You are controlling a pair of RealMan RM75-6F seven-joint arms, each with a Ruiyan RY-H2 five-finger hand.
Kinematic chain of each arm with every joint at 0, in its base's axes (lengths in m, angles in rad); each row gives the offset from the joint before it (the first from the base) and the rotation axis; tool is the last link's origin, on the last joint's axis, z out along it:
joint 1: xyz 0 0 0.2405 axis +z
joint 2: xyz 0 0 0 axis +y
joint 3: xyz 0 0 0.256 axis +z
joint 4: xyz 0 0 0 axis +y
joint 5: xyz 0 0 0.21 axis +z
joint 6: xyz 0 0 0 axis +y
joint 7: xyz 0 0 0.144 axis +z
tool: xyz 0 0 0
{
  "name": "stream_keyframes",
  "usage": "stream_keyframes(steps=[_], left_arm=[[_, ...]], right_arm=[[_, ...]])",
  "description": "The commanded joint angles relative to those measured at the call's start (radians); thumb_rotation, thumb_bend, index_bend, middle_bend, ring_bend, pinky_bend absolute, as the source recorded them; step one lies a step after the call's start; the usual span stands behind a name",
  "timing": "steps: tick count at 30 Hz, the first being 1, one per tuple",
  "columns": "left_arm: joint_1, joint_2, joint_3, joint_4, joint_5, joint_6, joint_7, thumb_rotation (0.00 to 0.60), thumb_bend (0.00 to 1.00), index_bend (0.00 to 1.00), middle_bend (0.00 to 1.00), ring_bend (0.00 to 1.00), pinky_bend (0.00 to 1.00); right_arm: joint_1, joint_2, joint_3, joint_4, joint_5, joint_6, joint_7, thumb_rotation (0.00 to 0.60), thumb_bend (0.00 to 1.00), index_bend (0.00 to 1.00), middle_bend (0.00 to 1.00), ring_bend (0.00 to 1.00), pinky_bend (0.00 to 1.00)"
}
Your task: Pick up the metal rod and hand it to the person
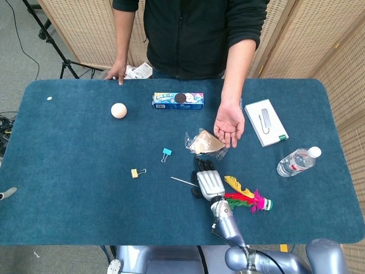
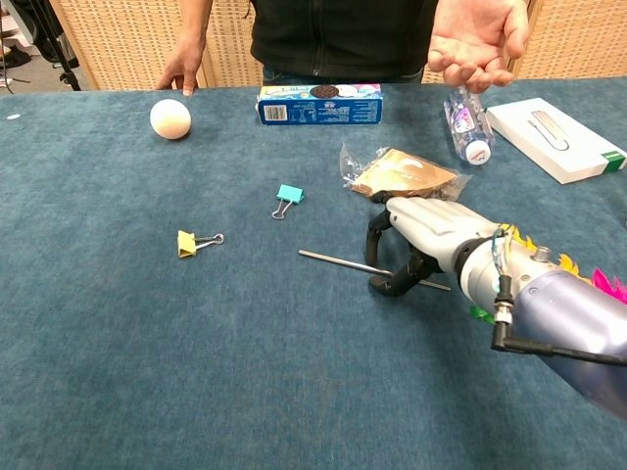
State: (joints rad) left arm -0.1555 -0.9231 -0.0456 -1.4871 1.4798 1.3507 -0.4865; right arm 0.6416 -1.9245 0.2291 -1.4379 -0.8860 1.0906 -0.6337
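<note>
The metal rod (image 2: pixel 338 260) is seen lying flat on the blue table (image 2: pixel 118 323), roughly mid-table, w/ its left end free and its right part passing under the right hand (image 2: pixel 421 235). The hand is arched over that part, fingertips (image 2: pixel 382 284) curled down to the cloth on the far side and the thumb placed on the near side, so the rod is straddled; whether it is actually pinched yet can't be told from either view, as the rod is not lifted and contact is hidden by the fingers. A thin rod flat on cloth is probably approached this way so it can be trapped btw. thumb and fingers. The left hand is not shown in either view. Just beyond the right hand a clear snack packet (image 2: pixel 402 174) is laid, and beside the wrist a feathered shuttlecock (image 1: pixel 248 200). The person's open palm (image 1: pixel 229 127) is held out over the table, near and beyond the packet, presumably kept ready for the handover. Further off, a teal binder clip (image 2: pixel 287 199), a yellow binder clip (image 2: pixel 191 242), a ball (image 2: pixel 169 118), a cookie box (image 2: pixel 319 103), a water bottle (image 1: pixel 296 162) and a white box (image 1: pixel 266 122) are left untouched.
</note>
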Motion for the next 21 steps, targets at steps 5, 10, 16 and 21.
stream_keyframes(steps=[5,10,16,21], left_arm=[[-0.001,0.0,0.001,0.0,0.0,-0.001,-0.002,0.6,0.14,0.0,0.0,0.0,0.0],[-0.002,0.002,0.002,-0.002,0.003,-0.003,-0.003,0.6,0.14,0.0,0.0,0.0,0.0],[-0.004,0.001,0.003,-0.001,0.004,-0.006,0.001,0.6,0.14,0.0,0.0,0.0,0.0],[-0.005,0.001,0.003,0.0,0.004,-0.006,0.003,0.6,0.14,0.0,0.0,0.0,0.0]], right_arm=[[0.007,0.001,0.001,0.005,0.012,-0.004,-0.001,0.6,0.41,0.49,0.0,0.0,0.0],[0.011,-0.003,-0.005,0.014,0.012,-0.003,-0.002,0.6,0.41,0.56,0.0,0.0,0.0],[0.016,-0.008,-0.013,0.025,0.016,-0.001,-0.008,0.6,0.49,0.62,0.0,0.0,0.0],[0.015,-0.006,-0.017,0.021,0.009,0.007,-0.005,0.6,0.57,0.65,0.0,0.0,0.0]])
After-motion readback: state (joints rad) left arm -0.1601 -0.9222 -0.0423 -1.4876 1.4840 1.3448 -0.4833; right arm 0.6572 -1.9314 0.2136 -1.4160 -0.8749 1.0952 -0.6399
